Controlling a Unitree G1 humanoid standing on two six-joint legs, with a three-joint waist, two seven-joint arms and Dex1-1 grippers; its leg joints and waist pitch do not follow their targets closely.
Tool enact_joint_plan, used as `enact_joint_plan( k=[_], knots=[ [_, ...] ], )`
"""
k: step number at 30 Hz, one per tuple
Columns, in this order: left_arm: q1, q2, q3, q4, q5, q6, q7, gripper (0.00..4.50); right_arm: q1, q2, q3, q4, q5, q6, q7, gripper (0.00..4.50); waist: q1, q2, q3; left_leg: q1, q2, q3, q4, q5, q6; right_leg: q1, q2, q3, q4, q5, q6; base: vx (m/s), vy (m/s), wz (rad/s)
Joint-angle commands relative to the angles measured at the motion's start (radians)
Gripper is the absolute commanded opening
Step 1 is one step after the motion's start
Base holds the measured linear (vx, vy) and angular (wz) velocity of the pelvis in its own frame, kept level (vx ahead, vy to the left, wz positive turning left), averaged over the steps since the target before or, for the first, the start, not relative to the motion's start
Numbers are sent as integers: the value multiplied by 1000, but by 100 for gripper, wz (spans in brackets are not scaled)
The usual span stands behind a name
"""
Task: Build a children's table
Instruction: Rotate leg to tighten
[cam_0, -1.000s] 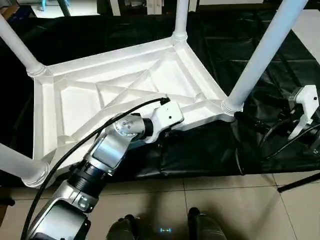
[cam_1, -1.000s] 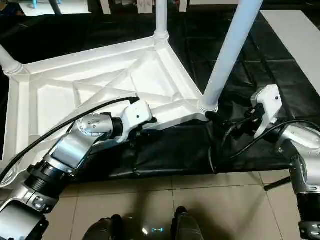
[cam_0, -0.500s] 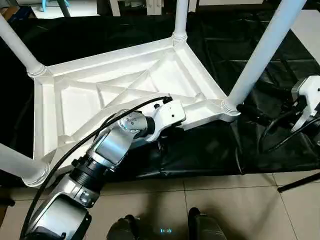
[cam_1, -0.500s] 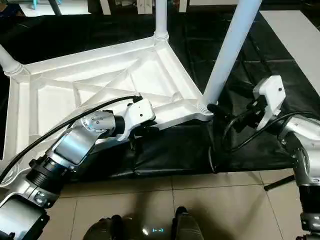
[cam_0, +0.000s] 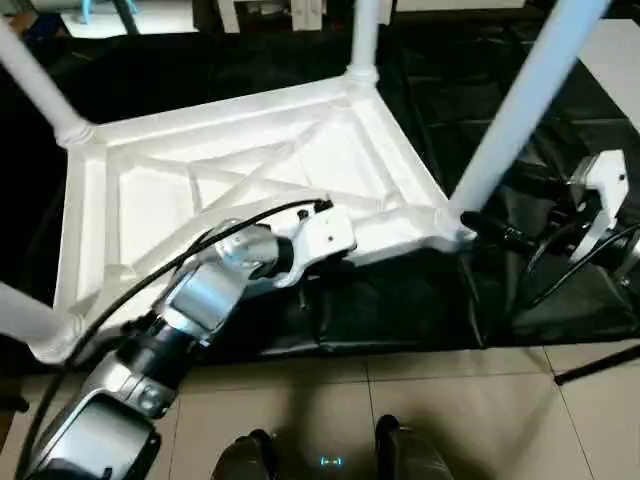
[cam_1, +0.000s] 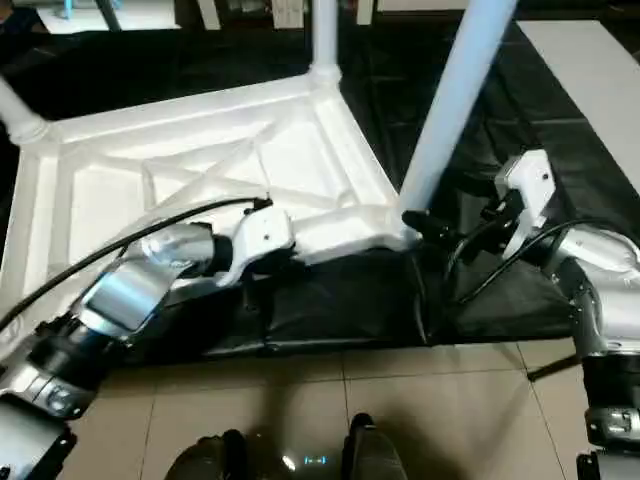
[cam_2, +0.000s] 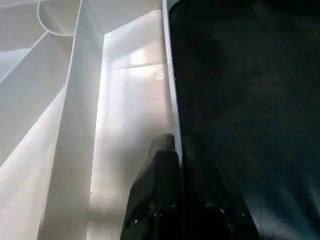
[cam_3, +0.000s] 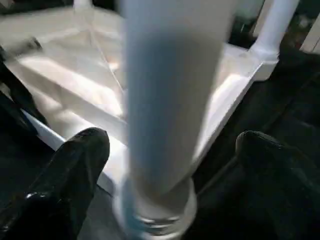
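Note:
The children's table lies upside down: its white tabletop (cam_0: 250, 170) shows its X-ribbed underside, and several white tube legs stand in the corner sockets. My left gripper (cam_2: 179, 165) is shut on the tabletop's near rim (cam_2: 170, 90), one black finger (cam_2: 157, 180) inside the rim wall and one outside. It sits under the white wrist housing (cam_0: 325, 235) at the middle of that near edge. My right gripper (cam_3: 170, 165) is open, and its fingers (cam_3: 75, 165) flank the base of the near right leg (cam_0: 520, 100) without touching it.
The tabletop rests on a black cloth (cam_0: 420, 300) over a low work surface. Tiled floor (cam_0: 480, 420) and my feet (cam_0: 330, 455) lie in front. Black cables (cam_1: 480, 270) loop around my right wrist. Furniture legs stand at the far back.
My left gripper's fingers have closed onto the near rim. The right gripper has come in from the right towards the near right leg's base. The tabletop has shifted slightly.

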Motion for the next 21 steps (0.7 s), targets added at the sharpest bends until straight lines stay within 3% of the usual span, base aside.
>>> enact_joint_plan(
  k=[1,6,9,10,21],
  knots=[
    [34,19,-52,-7,7,-24,-41,1,-1,3,13,22,-33,-22,9,450,-2,-27,-89,15,-3,10,-45,-87,196,76,-9,5,-37,-159,-285,0,0,0],
    [44,42,-44,-11,8,-28,-41,1,16,14,26,-14,-7,6,62,450,-3,-31,-83,15,-1,9,-48,-112,192,75,-10,7,-40,-198,-271,0,0,0],
    [46,46,-40,-8,8,-39,-47,0,19,11,37,-12,-4,2,86,416,-3,-30,-85,15,-1,9,-48,-106,190,75,-10,7,-39,-193,-270,0,0,0],
    [47,46,-40,-9,8,-42,-50,0,19,13,38,-10,0,1,96,413,-3,-25,-84,15,-1,8,-48,-105,190,75,-11,7,-38,-189,-272,0,0,0],
    [51,48,-46,-18,1,-44,-57,0,-5,35,30,22,-6,-9,126,323,-4,-29,-82,15,-1,10,-48,-108,189,75,-10,7,-40,-189,-278,0,0,0]
  ],
)
